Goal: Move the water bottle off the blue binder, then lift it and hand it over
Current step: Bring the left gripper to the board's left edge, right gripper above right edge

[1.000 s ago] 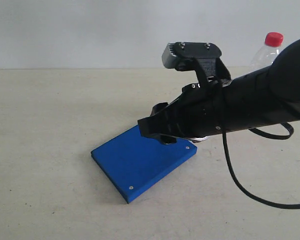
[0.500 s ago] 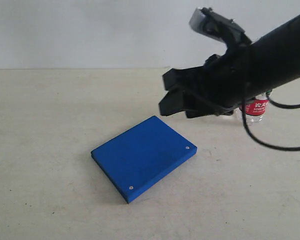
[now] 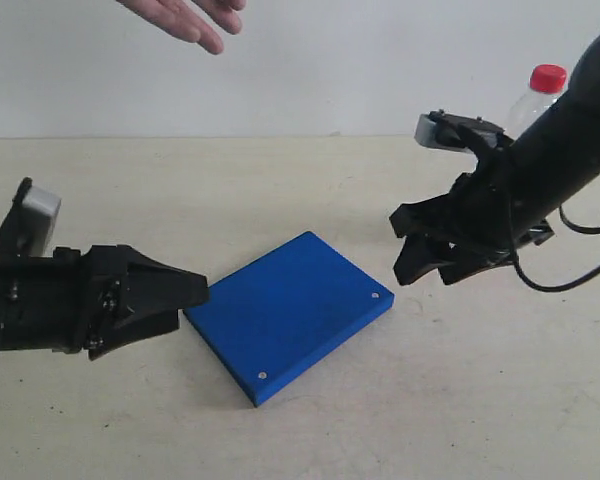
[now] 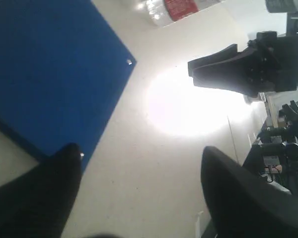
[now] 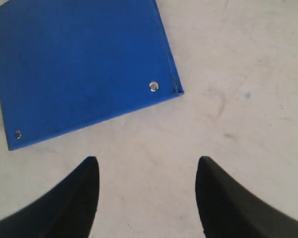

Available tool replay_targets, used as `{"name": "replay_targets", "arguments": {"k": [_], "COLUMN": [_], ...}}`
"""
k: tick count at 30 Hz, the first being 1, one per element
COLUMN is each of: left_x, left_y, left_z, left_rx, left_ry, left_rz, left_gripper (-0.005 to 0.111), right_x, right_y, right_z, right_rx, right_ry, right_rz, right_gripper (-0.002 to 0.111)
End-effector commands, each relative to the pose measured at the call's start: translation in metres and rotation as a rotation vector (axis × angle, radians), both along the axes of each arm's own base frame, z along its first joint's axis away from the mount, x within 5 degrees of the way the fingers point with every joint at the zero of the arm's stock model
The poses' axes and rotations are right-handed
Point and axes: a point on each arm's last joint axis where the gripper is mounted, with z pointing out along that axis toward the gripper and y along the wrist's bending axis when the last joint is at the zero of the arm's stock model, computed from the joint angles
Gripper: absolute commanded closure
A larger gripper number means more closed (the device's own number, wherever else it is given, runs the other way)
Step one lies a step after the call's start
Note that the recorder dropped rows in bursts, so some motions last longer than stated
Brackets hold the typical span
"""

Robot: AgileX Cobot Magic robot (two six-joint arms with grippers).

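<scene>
Beside the blue binder [image 3: 290, 315], left fingers [image 3: 170, 287] and right fingers [image 3: 425, 262] point inward, spread wide.

The blue binder [image 3: 280, 312] is plain bright blue, its rivets silver. At two o'clock, the water bottle [image 3: 528, 108] is clear with a red cap.

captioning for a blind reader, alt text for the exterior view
A blue binder lies on a beige table between two open pincers: the left pincer near its edge, the right pincer raised beside it. A red-capped bottle stands behind the right arm; a hand reaches in above.
</scene>
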Motion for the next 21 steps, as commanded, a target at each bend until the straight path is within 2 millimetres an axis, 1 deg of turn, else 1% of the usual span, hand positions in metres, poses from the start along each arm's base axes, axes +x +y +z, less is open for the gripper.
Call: {"name": "replay_targets", "arguments": {"k": [1, 3, 4, 6, 11, 14, 18, 19, 21], "left_x": [0.005, 0.005, 0.006, 0.007, 0.008, 0.015, 0.017, 0.016, 0.014], "left_y": [0.000, 0.001, 0.002, 0.003, 0.003, 0.006, 0.007, 0.007, 0.009], "left_z": [-0.020, -0.025, -0.028, -0.033, -0.034, -0.031, -0.030, -0.031, -0.035], "left_rx": [0.008, 0.021, 0.042, 0.070, 0.079, 0.081, 0.078, 0.086, 0.157], "left_ry": [0.099, 0.118, 0.122, 0.099, 0.079, 0.021, 0.004, 0.006, 0.007], "left_rz": [0.033, 0.042, 0.050, 0.035, 0.041, 0.101, 0.127, 0.120, 0.088], "left_gripper": [0.043, 0.043, 0.043, 0.043, 0.043, 0.043, 0.043, 0.043, 0.043], "right_x": [0.027, 0.042, 0.049, 0.060, 0.068, 0.074, 0.079, 0.081, 0.084], "right_y": [0.012, 0.017, 0.018, 0.017, 0.017, 0.025, 0.029, 0.029, 0.030], "right_z": [-0.024, -0.021, -0.017, -0.016, -0.027, -0.040, -0.049, -0.048, -0.050], "right_rx": [0.050, 0.065, 0.060, 0.046, 0.050, 0.115, 0.122, 0.124, 0.123], "right_ry": [0.150, 0.140, 0.107, 0.020, 0.011, 0.095, 0.123, 0.122, 0.118], "right_rz": [0.041, 0.068, 0.069, 0.030, -0.006, -0.004, 0.035, 0.038, 0.040], "right_gripper": [0.057, 0.057, 0.057, 0.057, 0.057, 0.057, 0.057, 0.057, 0.057]}}
